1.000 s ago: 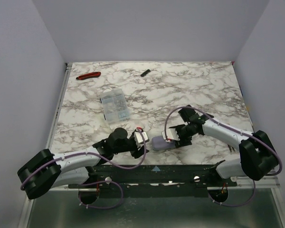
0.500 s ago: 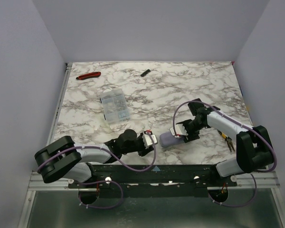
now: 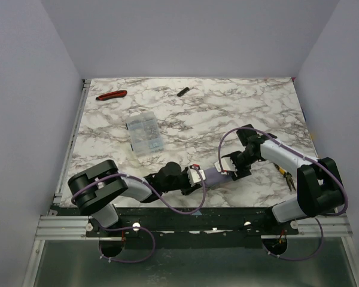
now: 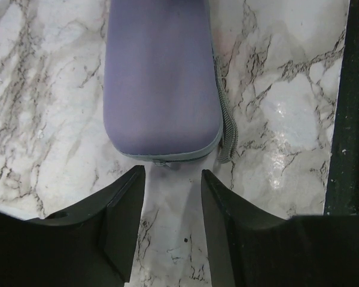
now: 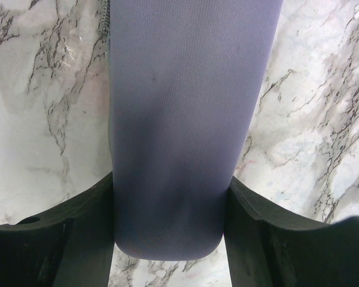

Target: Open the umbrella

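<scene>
From the overhead camera, I see the umbrella (image 3: 214,176) collapsed, a lavender oblong lying on the marble table (image 3: 239,107) near its front edge, between my two arms. The left gripper (image 3: 197,177) sits at its left end and the right gripper (image 3: 227,166) at its right end. Farther back on the left lies a clear plastic box of small parts (image 3: 145,133). A red-handled tool (image 3: 112,94) and a small black piece (image 3: 182,91) lie near the far edge. A pair of pliers (image 3: 287,177) lies beside the right arm.

On the left wrist camera, both black fingers (image 4: 122,209) stand apart with bare marble between them. The rounded end of the umbrella lies just ahead of the tips, not between them. A grey zipper seam runs round that end, and a small strap (image 4: 227,131) hangs along its right side.

On the right wrist camera, the umbrella fills the middle of the view and runs straight down between the fingers (image 5: 251,221). Both press against its sides, so this hand is clamped on it.
</scene>
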